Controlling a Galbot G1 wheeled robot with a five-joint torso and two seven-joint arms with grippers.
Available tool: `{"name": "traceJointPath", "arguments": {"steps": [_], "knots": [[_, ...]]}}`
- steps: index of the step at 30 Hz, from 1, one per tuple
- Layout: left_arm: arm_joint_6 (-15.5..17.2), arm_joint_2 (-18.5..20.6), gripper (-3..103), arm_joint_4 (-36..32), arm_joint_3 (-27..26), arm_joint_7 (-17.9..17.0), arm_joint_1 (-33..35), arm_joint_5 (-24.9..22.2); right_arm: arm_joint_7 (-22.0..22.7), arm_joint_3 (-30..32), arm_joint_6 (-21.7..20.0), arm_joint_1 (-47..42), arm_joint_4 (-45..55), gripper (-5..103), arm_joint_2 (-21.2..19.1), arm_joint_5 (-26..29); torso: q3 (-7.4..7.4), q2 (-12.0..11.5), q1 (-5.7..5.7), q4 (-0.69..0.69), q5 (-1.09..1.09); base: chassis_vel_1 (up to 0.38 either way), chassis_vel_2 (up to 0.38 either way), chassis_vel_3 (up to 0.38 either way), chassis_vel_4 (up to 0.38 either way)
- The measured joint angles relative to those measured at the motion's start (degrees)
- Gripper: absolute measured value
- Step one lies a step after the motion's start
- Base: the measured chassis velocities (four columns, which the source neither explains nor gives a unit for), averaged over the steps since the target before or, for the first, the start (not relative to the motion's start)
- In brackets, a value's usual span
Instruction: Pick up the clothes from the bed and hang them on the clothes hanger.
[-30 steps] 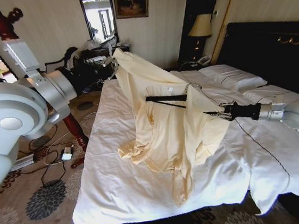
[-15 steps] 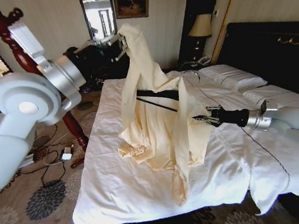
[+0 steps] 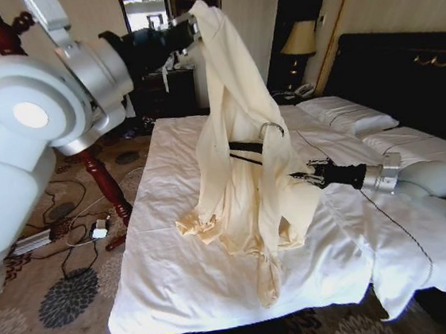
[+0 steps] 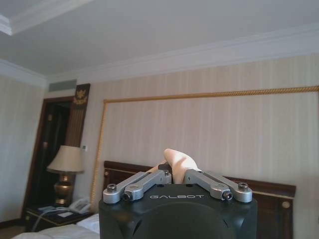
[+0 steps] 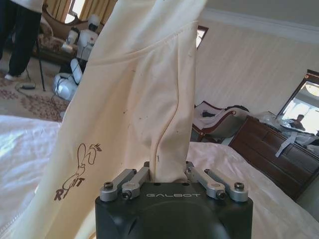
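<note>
The clothes (image 3: pixel 239 133), a pale cream garment, hang in a tall drape above the bed (image 3: pixel 178 275), with their lower folds still resting on the white sheet. My left gripper (image 3: pixel 195 28) is raised high and shut on the garment's top; a cream tip (image 4: pixel 180 158) shows between the left gripper's (image 4: pixel 174 174) fingers. My right gripper (image 3: pixel 302 178) reaches in low over the bed, shut on the garment's side edge (image 5: pixel 134 99), which is pinched in the right gripper (image 5: pixel 168 172). The black clothes hanger (image 3: pixel 245 146) sits tangled in the cloth at mid-height, its silver hook (image 3: pixel 271 128) poking out.
A dark red wooden stand (image 3: pixel 101 180) rises beside the bed on the left, with cables and a power strip (image 3: pixel 94 228) on the patterned carpet. Pillows (image 3: pixel 345 114) and a black headboard (image 3: pixel 405 76) lie at the right. A lamp (image 3: pixel 299 39) and dresser stand behind.
My left gripper has lifted the garment's top much higher, pulling the cloth into a taller drape. The hanger stayed at about the same height. The right gripper shifted slightly left, still holding the edge.
</note>
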Motion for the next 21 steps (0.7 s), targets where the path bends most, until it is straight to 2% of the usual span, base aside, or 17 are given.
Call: {"name": "traceJointPath", "arguments": {"steps": [2, 6, 9, 13, 16, 21], "knots": [[0.0, -1.2, 0, 0.4, 0.5, -0.4, -0.4, -0.1, 0.1, -0.2, 0.2, -0.1, 0.4, 20, 0.3, 0.7, 0.0, 0.0, 0.0, -0.02, 0.0, 0.0, 0.0, 0.0, 0.0], [0.1, -6.0, 0, 0.3, 3.4, -4.4, 0.3, -0.7, 1.7, -0.2, 0.7, -0.1, 1.7, 20, 0.9, 3.1, 0.0, 0.0, 0.0, -0.02, 0.0, 0.0, 0.0, 0.0, 0.0], [0.1, -6.2, 0, -1.4, 4.1, -5.1, 1.4, -0.8, 2.7, 0.0, 0.3, -0.1, 1.7, 20, 0.9, 4.1, 0.0, 0.0, 0.0, -0.02, 0.0, 0.0, 0.0, 0.0, 0.0], [-0.2, -4.4, 0, -4.7, 3.8, -5.2, 3.8, -0.8, 2.3, 0.4, -0.4, -0.1, 0.7, 20, 0.8, 4.3, 0.0, 0.0, 0.0, 0.0, -0.02, 0.0, 0.0, 0.0, 0.0], [-0.5, -1.2, 0, -7.6, 0.9, -5.3, 6.9, -1.0, 1.9, 0.4, -1.6, -0.4, -0.4, 20, 0.8, 4.2, 0.0, 0.0, 0.0, 0.01, -0.02, 0.0, 0.0, 0.0, 0.0], [-0.7, 1.9, 0, -10.0, -3.5, -4.8, 9.6, -2.7, 1.5, -0.1, -2.3, -0.5, -1.4, 20, 0.8, 3.3, 0.0, 0.0, -0.01, 0.02, -0.03, 0.0, 0.0, 0.0, 0.0]]}}
